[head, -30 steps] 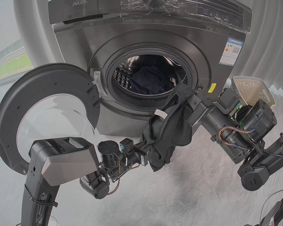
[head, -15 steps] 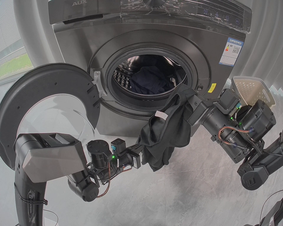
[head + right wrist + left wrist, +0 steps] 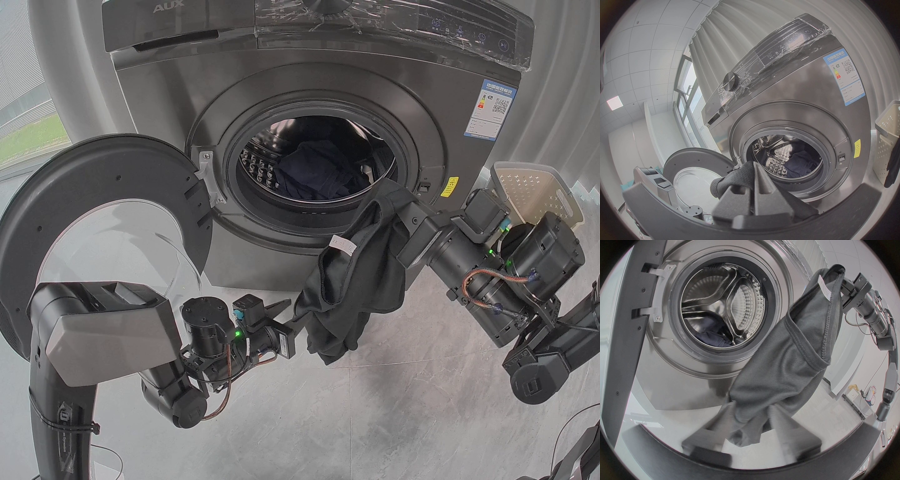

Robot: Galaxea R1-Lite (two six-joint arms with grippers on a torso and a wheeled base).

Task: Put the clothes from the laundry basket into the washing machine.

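Garment (image 3: 356, 275), head view: hangs beside the lower rim of the drum (image 3: 256, 165), seemingly held high to clear it. Left wrist: left gripper (image 3: 750, 440) is spread, hem loose between its fingers. Right wrist: right gripper (image 3: 754, 187) pinches the top fold, facing the opening.

head camera looks down at the washing machine (image 3: 162, 106) while both wrist cameras face its drum (image 3: 740, 302) from low nearby.

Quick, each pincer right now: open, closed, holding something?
Left pincer: open, gripping nothing.
Right pincer: closed on the dark grey fabric garment.
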